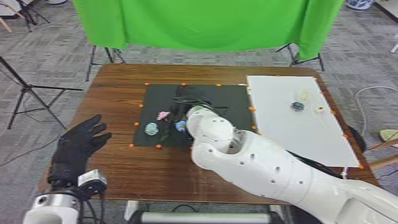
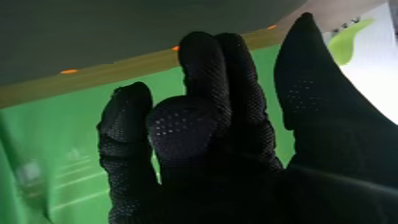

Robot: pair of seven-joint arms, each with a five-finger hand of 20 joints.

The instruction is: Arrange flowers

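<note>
In the head view my right hand (image 1: 185, 102) is over the dark mat (image 1: 164, 100), near its middle. A pink flower (image 1: 163, 115), a pale teal flower (image 1: 151, 129) and a blue flower (image 1: 180, 126) lie on the mat, the blue one close beside the right wrist. Over the table's left part is my left hand (image 1: 82, 139), open and holding nothing. The right wrist view shows my right hand (image 2: 200, 150) with relaxed fingers, one bent forward, the thumb apart, and nothing between them. Beyond the thumb is a light green leaf-like piece (image 2: 346, 42) by a white surface.
A white sheet (image 1: 306, 135) covers the table's right side, with a dark teal flower (image 1: 298, 106) and a small yellowish flower (image 1: 320, 108) on it. Orange markers edge the mat. A green cloth (image 1: 209, 25) hangs behind the table (image 1: 151, 180).
</note>
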